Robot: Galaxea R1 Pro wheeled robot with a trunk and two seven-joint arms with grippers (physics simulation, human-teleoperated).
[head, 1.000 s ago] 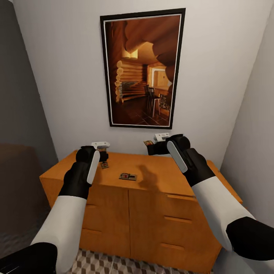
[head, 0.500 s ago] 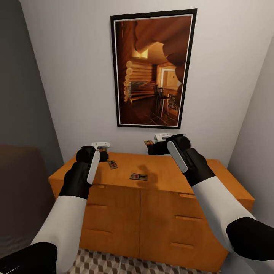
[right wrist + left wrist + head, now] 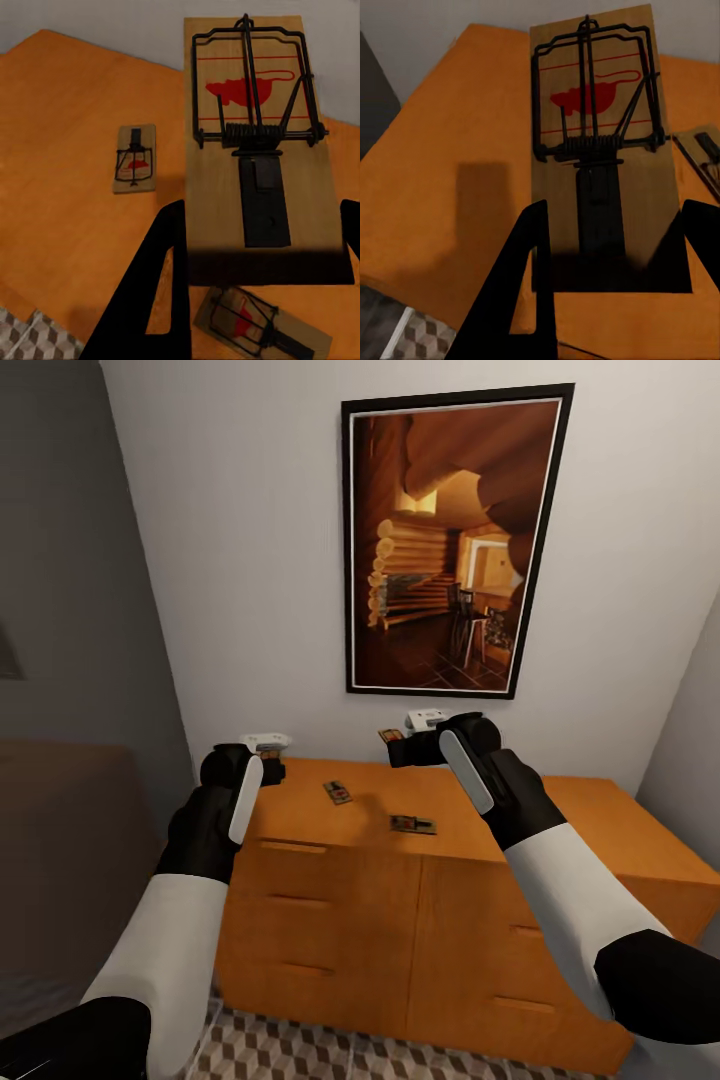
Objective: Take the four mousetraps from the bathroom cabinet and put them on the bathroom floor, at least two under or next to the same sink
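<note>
Two hands are each holding a mousetrap above the orange cabinet (image 3: 420, 920).

The left hand (image 3: 611, 289) is pinching a mousetrap (image 3: 604, 142) by its near end, long side pointing away; the right hand (image 3: 262, 289) is gripping another mousetrap (image 3: 259, 142) the same way. Each board is showing a red mouse picture, with no words to read. Two more mousetraps (image 3: 337, 792) (image 3: 412, 825) are lying flat on the cabinet top, near each other. A framed cabin picture (image 3: 450, 540) is hanging on the wall behind.

Two mousetraps (image 3: 337, 792) (image 3: 412, 825) lie on top of the cabinet (image 3: 600, 830), one nearer its back wall, one nearer its front edge. Above the cabinet, each gripper (image 3: 272, 768) (image 3: 392, 744) holds one more mousetrap (image 3: 600, 142) (image 3: 255, 150). The bathroom floor (image 3: 300, 1050) lies before the cabinet.
</note>
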